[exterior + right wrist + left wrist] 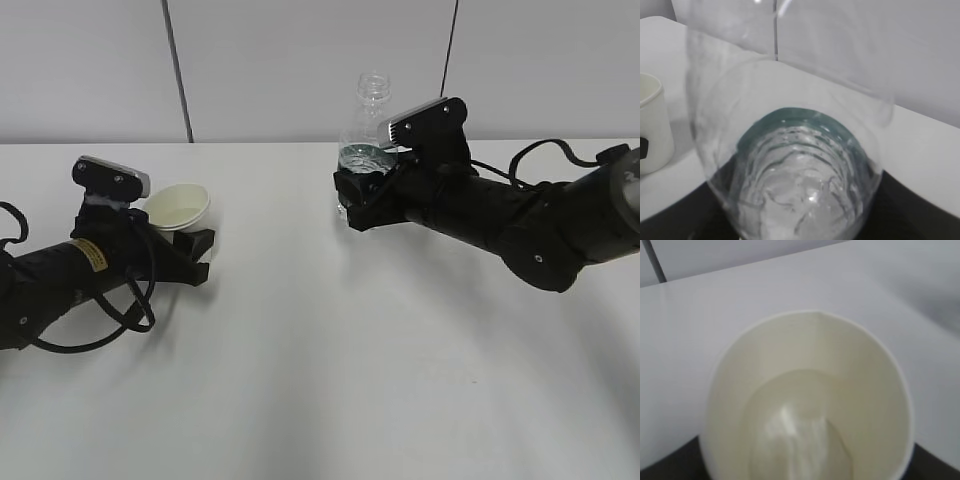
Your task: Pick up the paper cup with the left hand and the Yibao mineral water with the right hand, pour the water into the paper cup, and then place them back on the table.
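Note:
The paper cup sits in my left gripper, which is shut on its lower body. It is low over the table at the left and leans a little. In the left wrist view the cup fills the frame, with a pale glossy patch at its bottom and dark fingers at the lower corners. My right gripper is shut on the Yibao mineral water, upright and capless, right of centre. In the right wrist view the bottle stands between dark fingers, with the cup at the far left.
A grey panelled wall runs along the table's far edge, close behind the bottle. A black cable loops under my left arm. A wide stretch of bare white tabletop separates the two grippers.

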You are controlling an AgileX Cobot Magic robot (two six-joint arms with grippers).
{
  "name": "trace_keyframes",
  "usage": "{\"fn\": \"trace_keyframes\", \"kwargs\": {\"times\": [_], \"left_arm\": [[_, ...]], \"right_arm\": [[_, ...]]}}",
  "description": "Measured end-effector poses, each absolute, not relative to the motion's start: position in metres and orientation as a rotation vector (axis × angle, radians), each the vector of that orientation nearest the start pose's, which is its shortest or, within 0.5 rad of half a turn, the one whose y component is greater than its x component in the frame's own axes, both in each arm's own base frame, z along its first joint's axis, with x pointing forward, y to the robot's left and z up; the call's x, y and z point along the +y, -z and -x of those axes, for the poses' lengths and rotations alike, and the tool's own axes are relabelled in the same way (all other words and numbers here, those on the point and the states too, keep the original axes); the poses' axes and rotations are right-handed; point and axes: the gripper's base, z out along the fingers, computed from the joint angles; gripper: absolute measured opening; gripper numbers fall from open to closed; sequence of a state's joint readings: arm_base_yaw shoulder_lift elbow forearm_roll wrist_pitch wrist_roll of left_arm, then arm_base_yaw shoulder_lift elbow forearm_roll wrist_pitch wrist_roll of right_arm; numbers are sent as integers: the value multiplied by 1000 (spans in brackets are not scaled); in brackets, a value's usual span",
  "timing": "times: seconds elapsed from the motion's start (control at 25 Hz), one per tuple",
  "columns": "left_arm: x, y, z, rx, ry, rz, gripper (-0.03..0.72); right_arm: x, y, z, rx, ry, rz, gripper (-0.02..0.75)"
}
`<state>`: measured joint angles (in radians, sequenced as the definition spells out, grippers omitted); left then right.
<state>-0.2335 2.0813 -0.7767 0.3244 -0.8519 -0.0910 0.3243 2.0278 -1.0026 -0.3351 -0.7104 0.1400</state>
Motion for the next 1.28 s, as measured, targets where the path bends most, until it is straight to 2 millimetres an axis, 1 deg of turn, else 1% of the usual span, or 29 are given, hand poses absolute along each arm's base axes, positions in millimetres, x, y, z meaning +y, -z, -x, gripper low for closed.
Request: {"fn": "trace_keyframes", "kwargs": {"times": [0.36,0.68,0.88,1.04,1.28], "left_arm": [[-103,-87,-347,1878,297,-482,434],[-103,-86,-347,1888,293,-478,461],[-102,-84,-347,1915,285,-483,497],[-102,-82,-346,1936,279,-482,507],[-98,-78,-344,2009,275,-417,560]], "right_arm": [[148,-147,-384,1772,-336,527,433],[147,-147,-385,1776,-336,504,433],[147,-147,-385,1776,-336,504,433],[147,-147,-385,1778,-336,497,433],[143,-145,-386,1817,-318,454,433]]}}
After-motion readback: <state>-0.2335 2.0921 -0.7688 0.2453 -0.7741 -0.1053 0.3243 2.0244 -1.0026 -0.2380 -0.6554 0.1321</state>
